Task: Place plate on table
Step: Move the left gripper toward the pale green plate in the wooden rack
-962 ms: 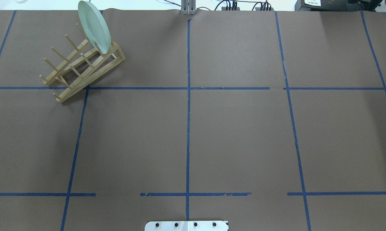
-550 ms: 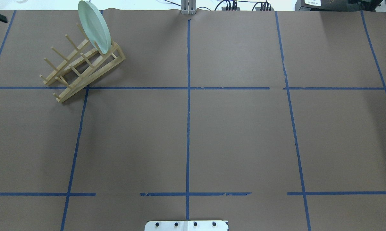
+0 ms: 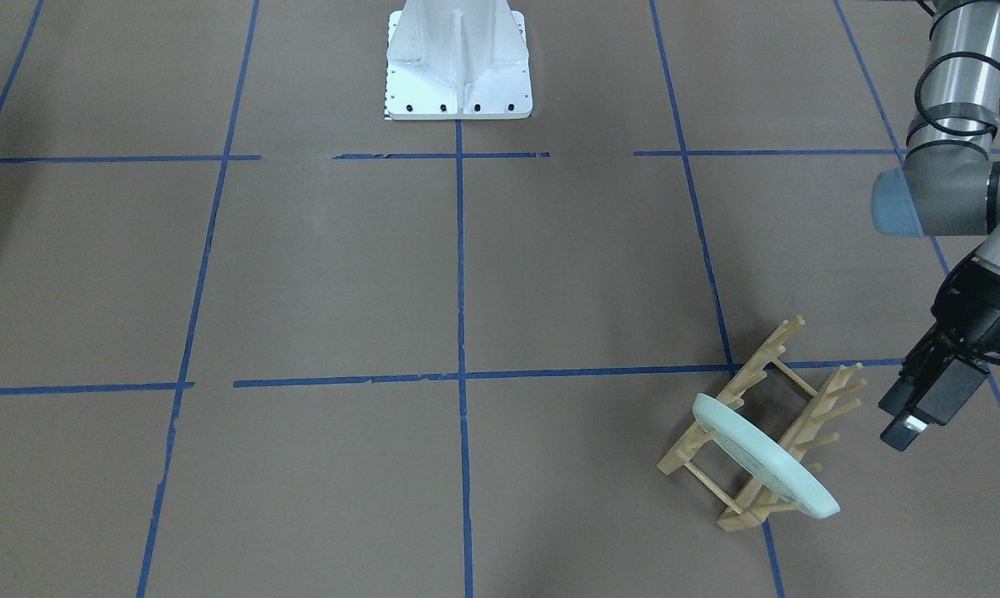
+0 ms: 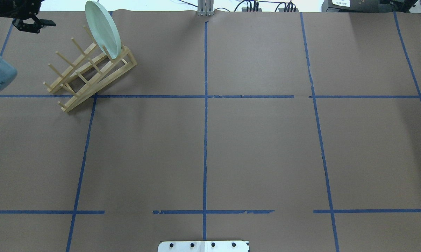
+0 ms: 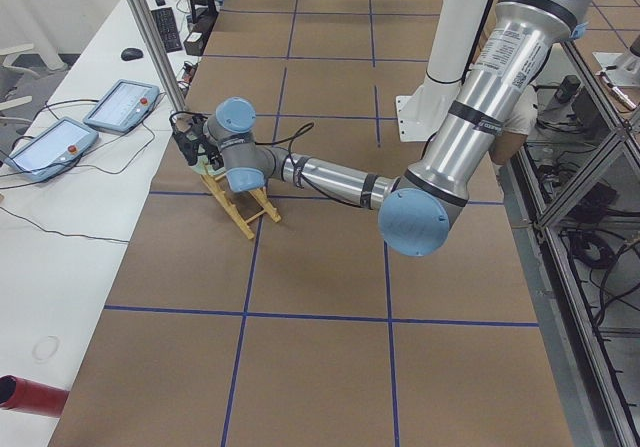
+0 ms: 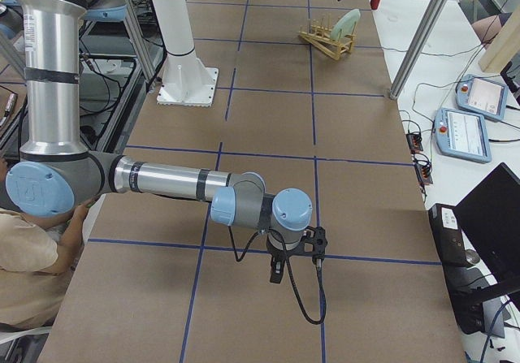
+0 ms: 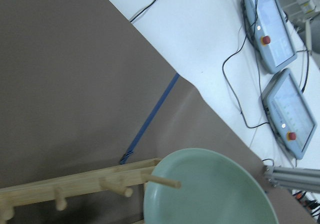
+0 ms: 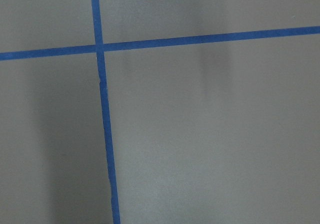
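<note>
Your left gripper (image 4: 41, 26) holds its jaws spread; the plate (image 4: 102, 29) stands in the rack (image 4: 88, 75) beside them, apart, near the far edge of the worktop (image 4: 259, 147).

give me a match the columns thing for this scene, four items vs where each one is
Things:
1. plate
2. wooden peg rack
3. left gripper
4. white robot base

Places:
a. in the air beside the rack, touching nothing
b. on the table at the robot's side, on the middle tape line
c. on edge between the pegs at one end of the rack
d. on the table's brown paper, over a tape crossing, most pegs empty

Pairs: 1-c, 2-d, 3-a, 4-b
</note>
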Controlling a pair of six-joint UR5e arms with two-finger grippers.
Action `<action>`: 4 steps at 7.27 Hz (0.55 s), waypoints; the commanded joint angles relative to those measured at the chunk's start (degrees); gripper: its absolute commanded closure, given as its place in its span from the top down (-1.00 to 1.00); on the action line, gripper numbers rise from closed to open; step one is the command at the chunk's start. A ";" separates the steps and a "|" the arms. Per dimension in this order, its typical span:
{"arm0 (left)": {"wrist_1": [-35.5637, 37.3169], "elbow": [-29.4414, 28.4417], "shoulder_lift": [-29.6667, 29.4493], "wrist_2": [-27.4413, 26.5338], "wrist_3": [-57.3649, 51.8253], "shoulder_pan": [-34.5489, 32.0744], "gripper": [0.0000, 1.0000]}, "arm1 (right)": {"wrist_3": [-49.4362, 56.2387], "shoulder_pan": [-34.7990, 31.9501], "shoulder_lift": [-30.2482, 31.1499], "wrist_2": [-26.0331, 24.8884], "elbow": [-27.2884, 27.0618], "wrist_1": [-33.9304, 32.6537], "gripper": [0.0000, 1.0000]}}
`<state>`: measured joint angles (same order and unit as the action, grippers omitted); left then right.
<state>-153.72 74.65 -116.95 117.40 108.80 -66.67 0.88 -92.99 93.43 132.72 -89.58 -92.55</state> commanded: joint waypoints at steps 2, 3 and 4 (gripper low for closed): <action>-1.76 -2.57 -3.97 -5.59 5.70 2.58 1.00 | 0.00 0.00 0.00 0.00 -0.06 0.00 1.00; -1.76 -3.01 -4.94 -5.60 5.90 3.12 1.00 | 0.00 0.00 0.00 0.00 -0.06 0.00 1.00; -1.76 -4.06 -5.82 -5.60 5.81 3.82 1.00 | 0.00 0.00 0.00 0.00 -0.06 0.00 1.00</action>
<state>-155.45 71.63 -121.58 111.99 114.33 -63.72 0.88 -92.99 93.43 132.71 -89.64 -92.55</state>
